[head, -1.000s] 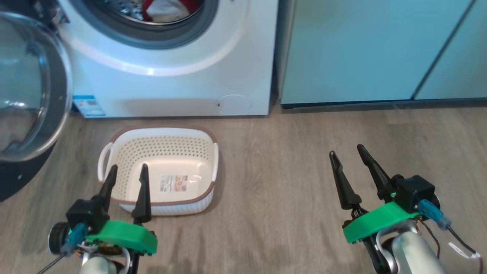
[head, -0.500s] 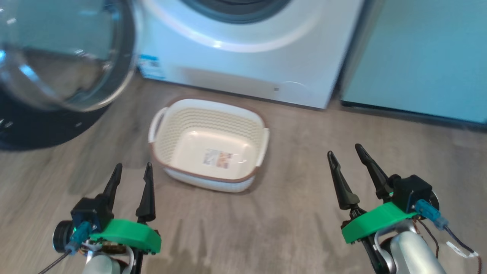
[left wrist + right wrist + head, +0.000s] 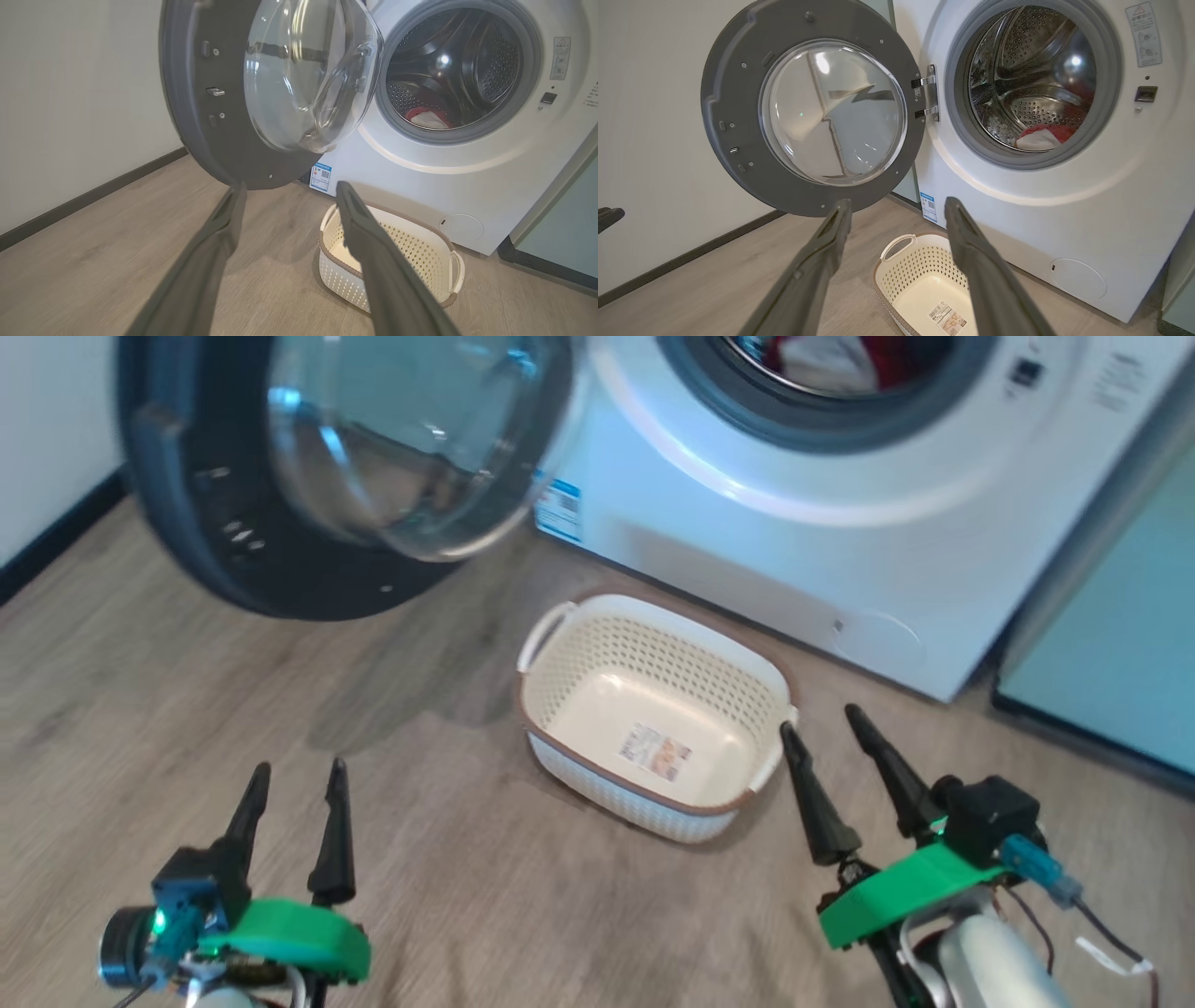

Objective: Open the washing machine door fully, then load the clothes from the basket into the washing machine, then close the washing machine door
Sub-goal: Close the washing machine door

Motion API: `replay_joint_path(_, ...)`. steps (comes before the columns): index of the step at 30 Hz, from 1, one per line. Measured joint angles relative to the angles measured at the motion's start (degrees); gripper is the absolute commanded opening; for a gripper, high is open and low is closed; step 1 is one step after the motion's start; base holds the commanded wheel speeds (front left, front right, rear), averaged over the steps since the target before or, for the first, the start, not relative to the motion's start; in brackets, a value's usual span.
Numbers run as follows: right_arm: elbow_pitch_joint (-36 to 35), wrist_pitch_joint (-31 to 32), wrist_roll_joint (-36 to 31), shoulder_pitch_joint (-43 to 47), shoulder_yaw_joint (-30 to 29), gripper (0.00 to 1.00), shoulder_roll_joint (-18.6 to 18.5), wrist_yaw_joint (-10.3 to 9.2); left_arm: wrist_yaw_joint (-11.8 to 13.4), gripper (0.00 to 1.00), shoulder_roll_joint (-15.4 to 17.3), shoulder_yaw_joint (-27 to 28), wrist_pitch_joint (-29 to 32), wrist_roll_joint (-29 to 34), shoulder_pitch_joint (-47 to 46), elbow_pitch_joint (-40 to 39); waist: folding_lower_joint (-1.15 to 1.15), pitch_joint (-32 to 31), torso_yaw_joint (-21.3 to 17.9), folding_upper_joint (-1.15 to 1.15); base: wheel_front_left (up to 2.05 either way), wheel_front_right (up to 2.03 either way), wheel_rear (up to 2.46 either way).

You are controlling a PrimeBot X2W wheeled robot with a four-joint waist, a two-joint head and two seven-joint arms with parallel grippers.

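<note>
Camera on the head is swinging left, so the whole view is shifting while the basket (image 3: 644, 658) is staying put on the floor (image 3: 140, 691) before the washing machine (image 3: 747, 551). The washing machine door (image 3: 215, 551) is hanging wide open, so I judge that closing it is the step left. The basket is sitting empty; the red and white clothes (image 3: 826, 359) are lying in the drum (image 3: 467, 56), apparently all of them. Both arms' jaws are hovering spread, pinching nothing.
</note>
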Motion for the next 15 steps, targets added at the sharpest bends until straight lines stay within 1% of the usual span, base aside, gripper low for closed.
replay_joint_path(3, 0.10, 0.00, 0.70, 0.51, 1.29, 1.00, 0.01, 0.00, 0.02, 1.00, -0.01, 0.92, 0.00, 0.27, 1.32, -0.86, 0.00, -1.27, 2.07, 0.00, 0.00, 0.00, 0.00)
replay_joint_path(6, 0.42, 0.00, 0.87, 0.57, 2.67, 1.00, 0.02, 0.00, 0.54, 1.00, 0.04, 2.09, 0.00, 0.26, 2.27, -1.83, 0.00, -2.14, 3.09, 0.00, 0.00, 0.00, 0.00)
replay_joint_path(15, 1.60, 0.00, 1.53, 0.51, 3.56, 1.00, 0.01, 0.00, 0.60, 1.00, 0.03, 3.28, 0.00, 0.27, 2.35, -2.87, 0.00, -3.11, 3.16, 0.00, 0.00, 0.00, 0.00)
